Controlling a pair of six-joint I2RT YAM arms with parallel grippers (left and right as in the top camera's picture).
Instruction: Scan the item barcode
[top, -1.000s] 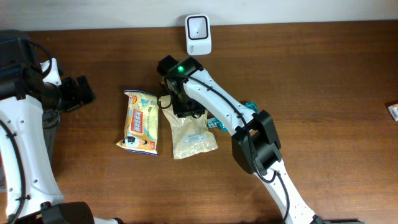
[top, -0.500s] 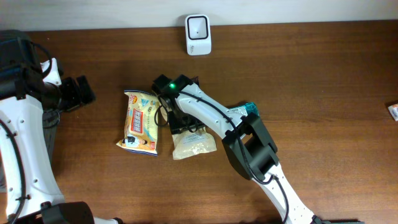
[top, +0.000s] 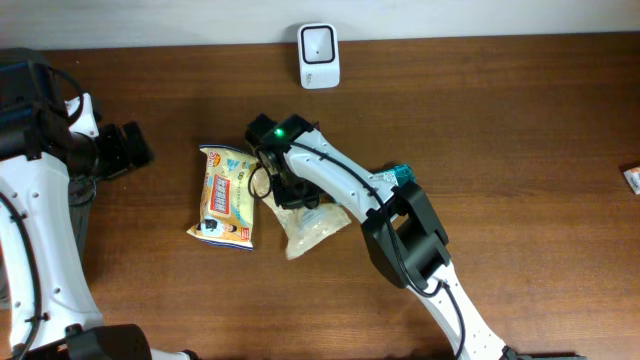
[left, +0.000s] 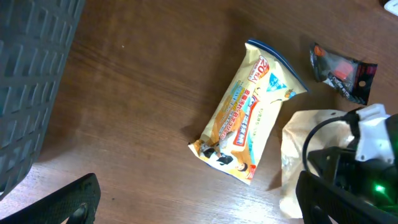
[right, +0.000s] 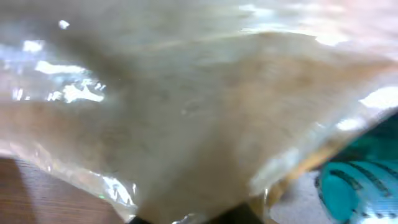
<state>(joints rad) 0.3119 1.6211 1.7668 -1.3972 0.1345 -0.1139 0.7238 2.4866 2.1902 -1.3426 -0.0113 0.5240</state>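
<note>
- The right claw (top: 288, 185) sits right on top of the middle of the see-through bag (top: 312, 222). The rest of the bag sticks out past it on the table (top: 520, 120).
- In the right wrist view the bag fills almost everything. The claw's fingers are mostly hidden, but it is closing on the bag.
- A yellow snack pack (top: 226, 195) lies just beside the bag, and a teal bottle (top: 400, 174) peeks out by the arm.
- The white scanner (top: 319, 55) stands at the far edge, well apart from the bag.
- The left claw (left: 198, 186) is spread wide and holds nothing.
</note>
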